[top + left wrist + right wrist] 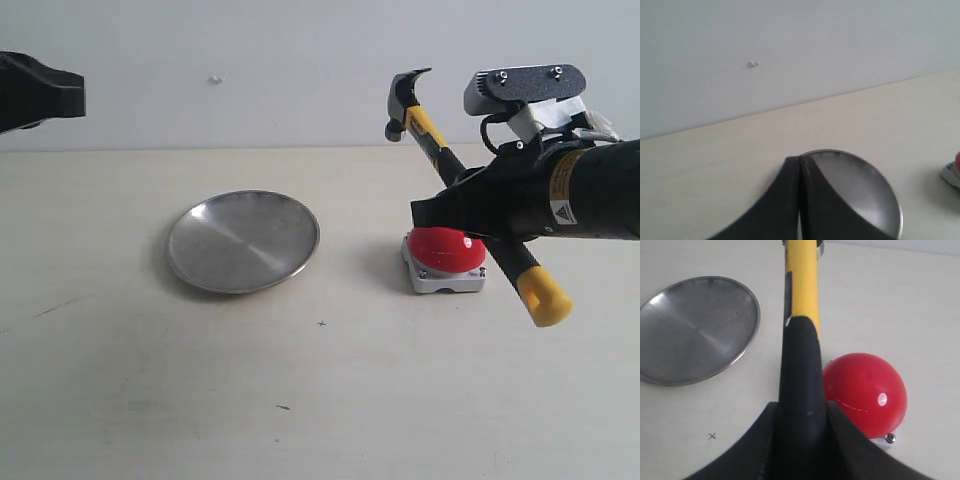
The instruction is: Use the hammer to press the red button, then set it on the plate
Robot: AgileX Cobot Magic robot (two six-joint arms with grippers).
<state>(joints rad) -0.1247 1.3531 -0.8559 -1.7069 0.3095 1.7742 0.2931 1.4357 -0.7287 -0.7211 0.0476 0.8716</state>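
My right gripper [470, 205] is shut on the black handle of the hammer [432, 140], held in the air and tilted, dark head up at the back, yellow end low toward the front. In the right wrist view the hammer [801, 330] runs out from between the jaws of the right gripper [801, 412]. The red button [447, 250] on its light-grey base sits on the table just below the gripper, also seen as the red button [865, 392]. The plate [243, 240] lies to its left. My left gripper [799, 165] is shut and empty, raised in the air to the left of the plate [860, 185].
The left arm [35, 92] is raised at the far left edge of the exterior view. A pale wall [250, 70] runs behind the light wooden table [320, 400]. The corner of the button base [952, 172] shows at the edge of the left wrist view.
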